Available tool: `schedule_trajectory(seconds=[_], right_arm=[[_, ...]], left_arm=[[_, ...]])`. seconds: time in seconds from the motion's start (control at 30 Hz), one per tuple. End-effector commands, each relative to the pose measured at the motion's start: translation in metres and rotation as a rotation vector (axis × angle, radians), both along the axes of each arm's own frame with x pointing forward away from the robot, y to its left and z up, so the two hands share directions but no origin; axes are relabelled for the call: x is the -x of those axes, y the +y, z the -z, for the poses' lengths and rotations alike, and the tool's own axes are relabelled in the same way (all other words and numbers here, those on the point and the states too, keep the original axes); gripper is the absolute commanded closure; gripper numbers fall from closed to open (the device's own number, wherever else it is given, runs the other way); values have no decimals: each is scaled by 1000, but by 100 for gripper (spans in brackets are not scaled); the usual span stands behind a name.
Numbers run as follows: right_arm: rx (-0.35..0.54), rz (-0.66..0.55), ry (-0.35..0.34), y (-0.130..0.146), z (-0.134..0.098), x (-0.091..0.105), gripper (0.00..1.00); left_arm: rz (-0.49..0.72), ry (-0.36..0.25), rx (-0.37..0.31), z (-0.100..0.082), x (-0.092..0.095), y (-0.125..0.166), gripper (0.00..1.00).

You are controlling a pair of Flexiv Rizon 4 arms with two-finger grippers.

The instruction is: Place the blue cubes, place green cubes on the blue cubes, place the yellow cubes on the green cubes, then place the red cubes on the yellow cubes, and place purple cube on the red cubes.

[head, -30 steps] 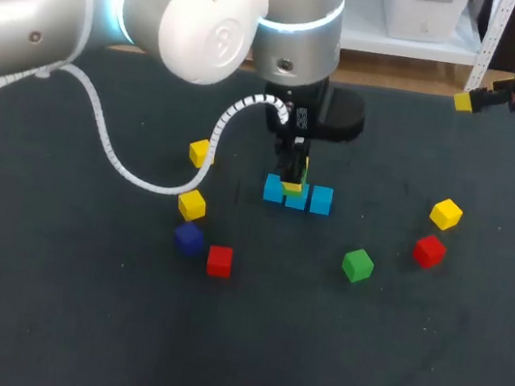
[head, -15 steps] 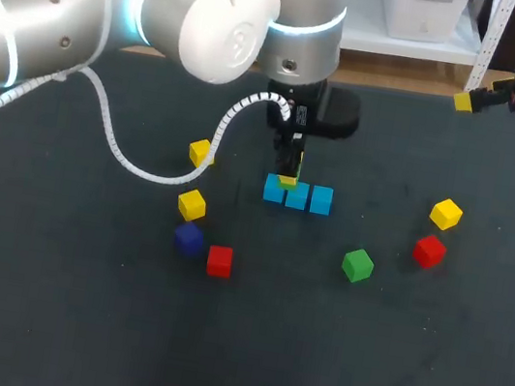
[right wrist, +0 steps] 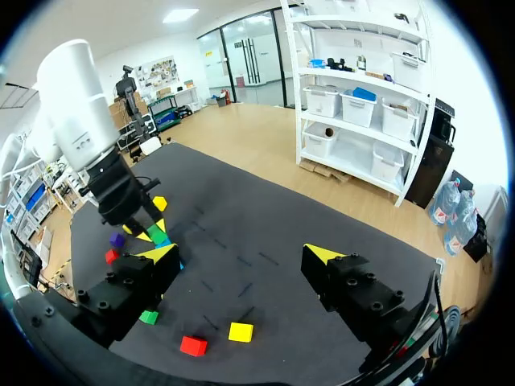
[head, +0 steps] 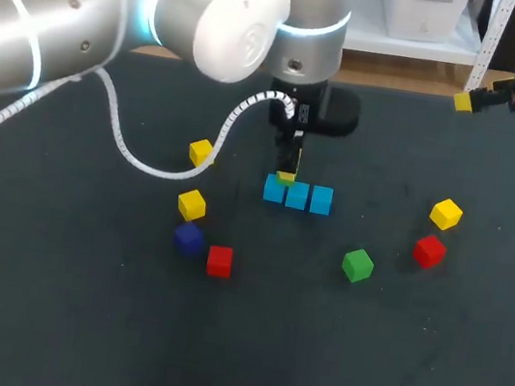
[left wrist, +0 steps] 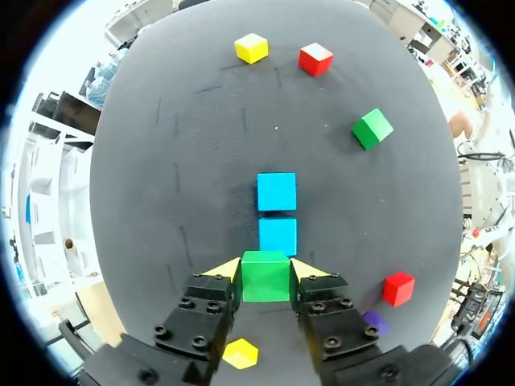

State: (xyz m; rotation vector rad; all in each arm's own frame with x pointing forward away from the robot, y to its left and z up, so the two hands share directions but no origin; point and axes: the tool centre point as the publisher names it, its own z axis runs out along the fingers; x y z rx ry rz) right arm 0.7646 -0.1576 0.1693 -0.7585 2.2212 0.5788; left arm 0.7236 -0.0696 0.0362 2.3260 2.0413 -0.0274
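Note:
Three blue cubes stand in a row mid-table: the left one, the middle one and the right one. My left gripper hangs over the left end of the row, shut on a green cube. In the left wrist view two blue cubes lie just ahead of the held cube; the third is hidden under it. A second green cube lies to the right. My right gripper is open, high at the far right edge, with nothing in it.
Loose cubes lie around the row. On the left are two yellow cubes, a purple cube and a red cube. On the right are a yellow cube and a red cube. The left arm's cable loops over the table's back left.
My left gripper has shifted slightly left with the green cube, from over the seam of two blue cubes to the row's left end. The right arm has stayed still.

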Motion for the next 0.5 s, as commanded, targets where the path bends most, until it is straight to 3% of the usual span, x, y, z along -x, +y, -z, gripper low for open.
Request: schedule_trajectory(seconds=[0.03, 0.5], right_arm=[[-3, -2, -1, 0, 1, 0, 0], [-3, -2, -1, 0, 1, 0, 0]], left_arm=[[1, 9, -7, 0, -5, -3, 100], [-25, 38, -11, 8, 1, 2, 100]])
